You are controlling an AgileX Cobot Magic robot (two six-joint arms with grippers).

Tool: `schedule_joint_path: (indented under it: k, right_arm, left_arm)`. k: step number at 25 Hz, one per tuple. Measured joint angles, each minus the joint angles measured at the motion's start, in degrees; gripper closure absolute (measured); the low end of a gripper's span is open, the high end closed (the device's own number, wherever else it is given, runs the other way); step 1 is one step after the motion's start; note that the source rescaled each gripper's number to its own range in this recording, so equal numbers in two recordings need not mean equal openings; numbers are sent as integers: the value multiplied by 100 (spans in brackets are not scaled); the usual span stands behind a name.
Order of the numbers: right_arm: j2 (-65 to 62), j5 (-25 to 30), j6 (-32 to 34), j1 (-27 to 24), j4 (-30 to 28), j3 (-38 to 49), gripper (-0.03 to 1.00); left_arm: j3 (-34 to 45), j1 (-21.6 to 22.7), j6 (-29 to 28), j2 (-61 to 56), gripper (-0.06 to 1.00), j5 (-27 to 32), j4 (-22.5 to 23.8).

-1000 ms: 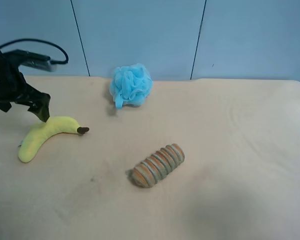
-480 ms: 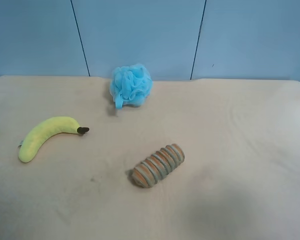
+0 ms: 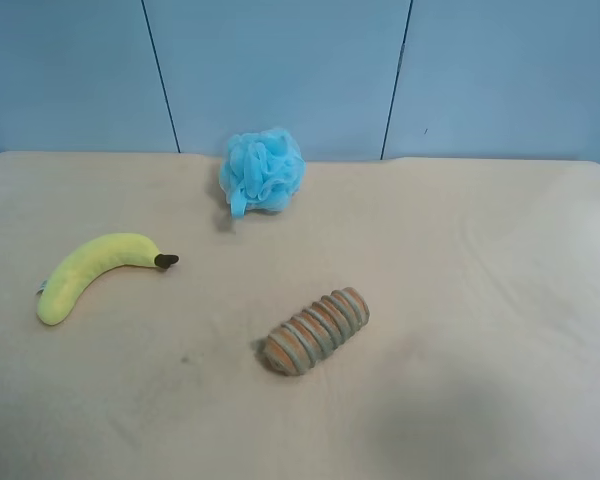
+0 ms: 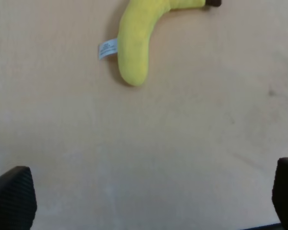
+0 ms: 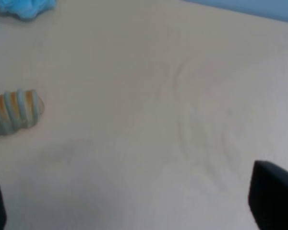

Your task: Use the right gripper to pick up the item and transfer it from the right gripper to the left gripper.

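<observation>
The plush banana point(image 3: 95, 270) lies flat on the beige table point(image 3: 480, 250), out at nine o'clock from the table's middle in the high view, its dark brown stem tip point(image 3: 166, 261) pointing toward three o'clock and its blunt end curving down toward seven. Nothing grips it. At twelve o'clock, near the table's far edge, sits the light-blue bath pouf point(image 3: 262, 170), well apart from the banana. The orange-and-grey striped roll point(image 3: 316, 330) rests near the centre, tilted, at about four o'clock from the banana's stem. No arm shows in the high view. On the left wrist camera, the left gripper point(image 4: 149, 201) hangs over bare table with its jaws spread wide, one dark fingertip at each lower corner, the banana point(image 4: 144, 33) and its white tag point(image 4: 107, 48) well beyond them. On the right wrist camera, the right gripper point(image 5: 134, 206) is likewise spread, empty, with the roll's end point(image 5: 14, 112) off to one side and a sliver of pouf point(image 5: 24, 7) at the frame's corner.
</observation>
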Motion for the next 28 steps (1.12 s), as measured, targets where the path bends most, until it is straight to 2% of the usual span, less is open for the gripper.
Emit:
schedule_joint_path:
  k: [5,9,13,20,28]
  right_arm:
    - [0,0,0,0,0,0,-3]
    - [0,0,0,0,0,0,-3]
    - [0,0,0,0,0,0,-3]
    - [0,0,0,0,0,0,-3]
    - [0,0,0,0,0,0,-3]
  left_arm:
    - [745,0,-15,-1344,-5,6,-61]
    - [1341,0,-29,-2246,-5,-120,-312]
    - [1540,0,-31,-2925,-5,-337,-369]
    - [1751,0,-55,-2998,-5,-835,-356]
    - [1759,0,-67,-2975,-5,-911,-351]
